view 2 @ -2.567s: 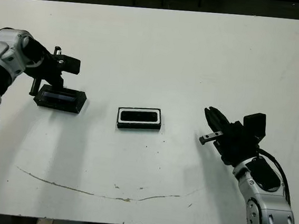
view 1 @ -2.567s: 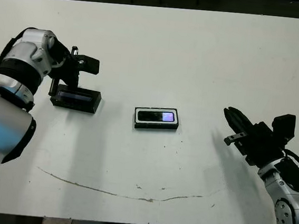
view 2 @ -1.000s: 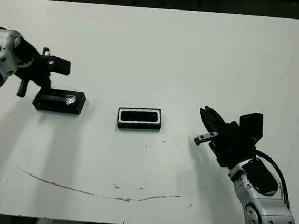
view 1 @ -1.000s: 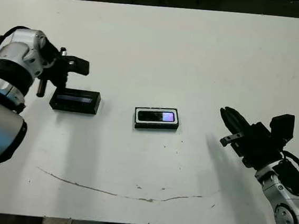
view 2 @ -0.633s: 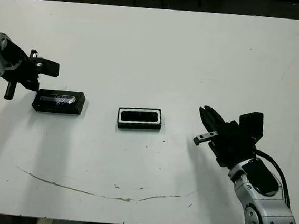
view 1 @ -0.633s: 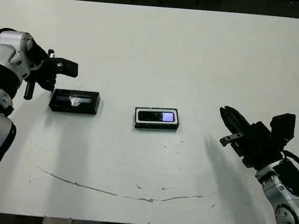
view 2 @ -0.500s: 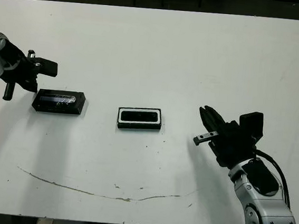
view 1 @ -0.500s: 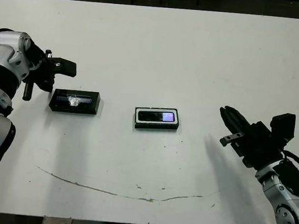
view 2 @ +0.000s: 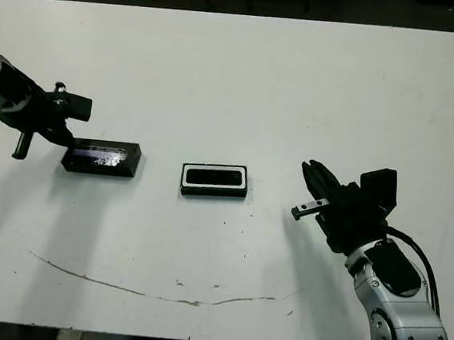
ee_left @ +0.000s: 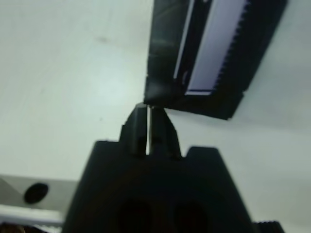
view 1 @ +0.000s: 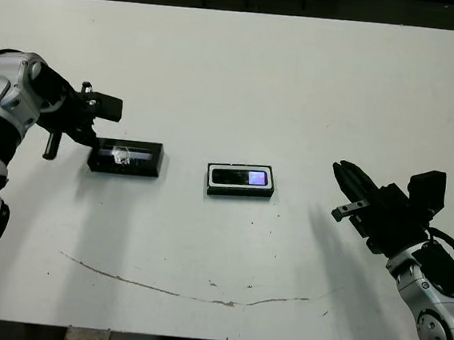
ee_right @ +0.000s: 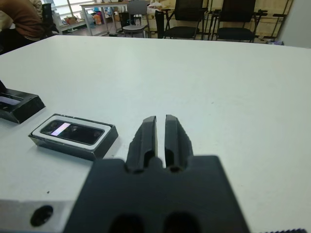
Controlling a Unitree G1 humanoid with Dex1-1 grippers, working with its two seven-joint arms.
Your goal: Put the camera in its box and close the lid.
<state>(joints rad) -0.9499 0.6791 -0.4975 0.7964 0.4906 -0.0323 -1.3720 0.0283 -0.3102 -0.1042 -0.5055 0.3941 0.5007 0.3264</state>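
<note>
The camera lies flat inside the box near the middle of the white table, its dark glossy face catching a blue-purple reflection, the white lining of the tray showing as a thin frame around it. The box stands uncovered. The lid rests on the table well apart from it, off toward the robot's left, lying flat with its pale shiny window strip facing up and its long side in line with the box. The left gripper sits just at the lid's outer end; in the left wrist view its two fingers are pressed nearly together with only a sliver of light between them, their tips right at the lid's corner and clasping nothing. The right gripper hovers over the bare table well to the right of the box, its fingers drawn close together and empty, pointing back toward the box.
</note>
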